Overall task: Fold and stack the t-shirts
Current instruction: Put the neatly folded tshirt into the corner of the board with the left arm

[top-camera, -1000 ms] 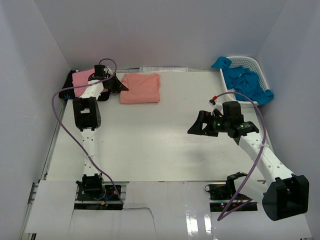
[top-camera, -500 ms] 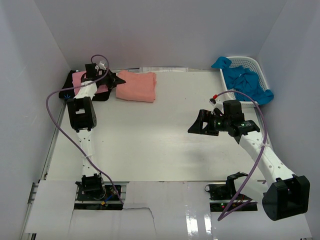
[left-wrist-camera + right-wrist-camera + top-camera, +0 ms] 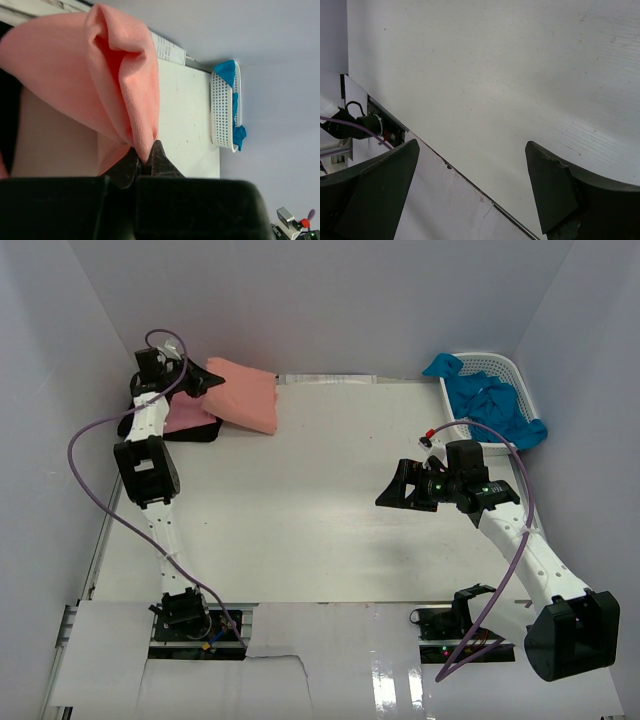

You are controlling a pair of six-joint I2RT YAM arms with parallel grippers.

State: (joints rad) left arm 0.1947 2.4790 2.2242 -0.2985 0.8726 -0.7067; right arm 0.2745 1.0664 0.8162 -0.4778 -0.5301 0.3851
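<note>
Upper left of the top view: the left gripper (image 3: 207, 381) is clamped on one edge of the folded salmon-coral t-shirt (image 3: 243, 396). The left wrist view confirms this, with the jaws pressed together on the doubled fold (image 3: 146, 159). The shirt's long axis runs from the jaws toward the lower right, so nearly all the cloth lies to the right of the gripper, tilted and apparently held off the table (image 3: 300, 510). Just below and left of the jaws sits the lighter pink t-shirt (image 3: 185, 416), on top of the black t-shirt (image 3: 198, 434). The salmon fold overlaps only the right margin of that pile, so setting it squarely on top would likely need more travel toward the left edge of the frame. The left arm is plainly the nearer one. Centre right: the right gripper (image 3: 390, 488) hovers over bare table with its fingers (image 3: 375, 195) wide apart and holding nothing, well apart from the pile. Upper right: the bright blue t-shirts (image 3: 490, 400) lie unfolded in the white basket (image 3: 510, 362).
</note>
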